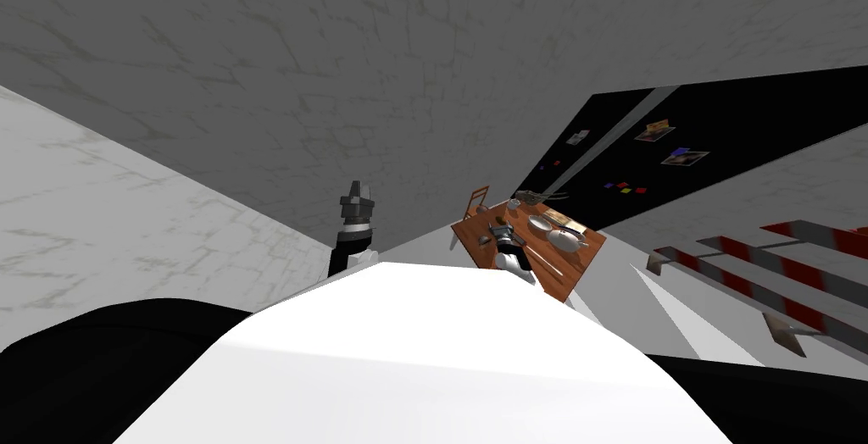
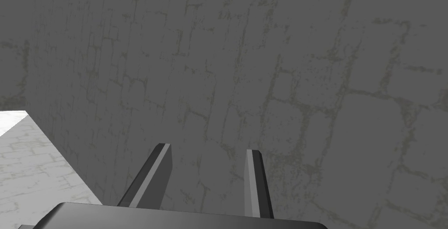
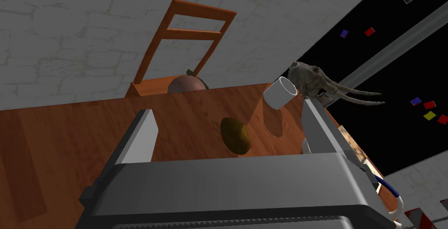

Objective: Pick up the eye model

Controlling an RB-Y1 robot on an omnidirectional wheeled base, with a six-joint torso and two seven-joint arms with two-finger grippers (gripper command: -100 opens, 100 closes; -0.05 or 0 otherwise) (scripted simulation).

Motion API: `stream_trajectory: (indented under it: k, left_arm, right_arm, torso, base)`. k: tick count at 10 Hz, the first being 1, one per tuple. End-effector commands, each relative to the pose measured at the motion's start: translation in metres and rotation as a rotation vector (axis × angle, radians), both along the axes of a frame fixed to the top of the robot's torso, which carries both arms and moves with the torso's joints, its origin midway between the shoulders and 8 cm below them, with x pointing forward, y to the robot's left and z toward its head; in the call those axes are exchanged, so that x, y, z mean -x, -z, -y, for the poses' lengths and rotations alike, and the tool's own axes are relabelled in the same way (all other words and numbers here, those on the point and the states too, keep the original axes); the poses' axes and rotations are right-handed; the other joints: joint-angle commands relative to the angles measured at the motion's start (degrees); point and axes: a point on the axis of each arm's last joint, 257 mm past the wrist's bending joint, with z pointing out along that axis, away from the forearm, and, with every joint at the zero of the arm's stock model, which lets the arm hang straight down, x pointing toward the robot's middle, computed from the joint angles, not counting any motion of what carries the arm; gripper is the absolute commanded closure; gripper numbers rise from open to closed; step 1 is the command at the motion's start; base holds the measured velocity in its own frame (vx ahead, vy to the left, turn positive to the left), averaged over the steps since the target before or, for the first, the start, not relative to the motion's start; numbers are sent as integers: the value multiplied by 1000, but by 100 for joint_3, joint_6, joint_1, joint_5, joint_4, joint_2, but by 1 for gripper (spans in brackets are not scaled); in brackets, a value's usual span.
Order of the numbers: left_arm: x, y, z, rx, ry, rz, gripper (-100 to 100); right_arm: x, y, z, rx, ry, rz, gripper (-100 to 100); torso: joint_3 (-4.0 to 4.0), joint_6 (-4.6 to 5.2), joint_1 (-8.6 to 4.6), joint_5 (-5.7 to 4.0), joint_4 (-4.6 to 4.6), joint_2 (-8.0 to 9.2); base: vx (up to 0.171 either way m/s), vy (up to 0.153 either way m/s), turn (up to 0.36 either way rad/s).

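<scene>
Right gripper (image 3: 227,108) poised over the wooden table (image 3: 65,130), fingers spread wide. The eye model (image 3: 186,85), a dull brownish ball, sits beyond the table's far edge on a wooden chair (image 3: 194,33), apart from the fingers. A brown oval object (image 3: 235,135) lies nearer the gripper, with a white cup (image 3: 280,92) and a tusked skull (image 3: 311,78) to one side. Left gripper (image 2: 209,148) is raised away from the table, fingers apart.

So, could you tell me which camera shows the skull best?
Right wrist view: the skull is large, tusks clear, beside the white cup. Head view shows it tiny; left wrist view faces a wall.
</scene>
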Motion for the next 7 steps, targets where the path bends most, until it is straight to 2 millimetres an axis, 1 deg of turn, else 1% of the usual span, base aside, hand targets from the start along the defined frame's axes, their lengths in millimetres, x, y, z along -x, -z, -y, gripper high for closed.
stream_trajectory:
  k: [1, 2, 3, 4, 5, 6, 7]
  left_arm:
    - [0, 0, 0, 0, 0, 0, 0]
    - [0, 0, 0, 0, 0, 0, 0]
    - [0, 0, 0, 0, 0, 0, 0]
    - [0, 0, 0, 0, 0, 0, 0]
    - [0, 0, 0, 0, 0, 0, 0]
    - [0, 0, 0, 0, 0, 0, 0]
    - [0, 0, 0, 0, 0, 0, 0]
  right_arm:
    - [-2, 17, 12, -80, 20, -37, -100]
    - [3, 29, 15, -83, 29, -60, -100]
    - [1, 40, 24, -161, 49, -82, -100]
    - [8, 54, 28, -165, 62, -111, -100]
    - [10, 70, 40, -245, 94, -140, -100]
    - [13, 77, 41, -249, 99, -158, -100]
    - [18, 95, 53, -328, 140, -185, -100]
  torso:
    - [0, 0, 0, 0, 0, 0]
    - [-1, -3, 0, 0, 0, -2]
    - [-1, 0, -2, 0, 0, -2]
    - [-1, -2, -4, 0, 0, -3]
    - [-1, 0, -4, -1, -1, -2]
    - [-2, -2, -5, -1, 0, -3]
    - [-1, 1, -5, -1, -1, -2]
  base:
    - [3, -6, 77]
    - [5, -9, 61]
    - [4, -15, 80]
    - [4, -17, 43]
    - [6, -19, 86]
    - [6, -18, 47]
    - [4, -20, 99]
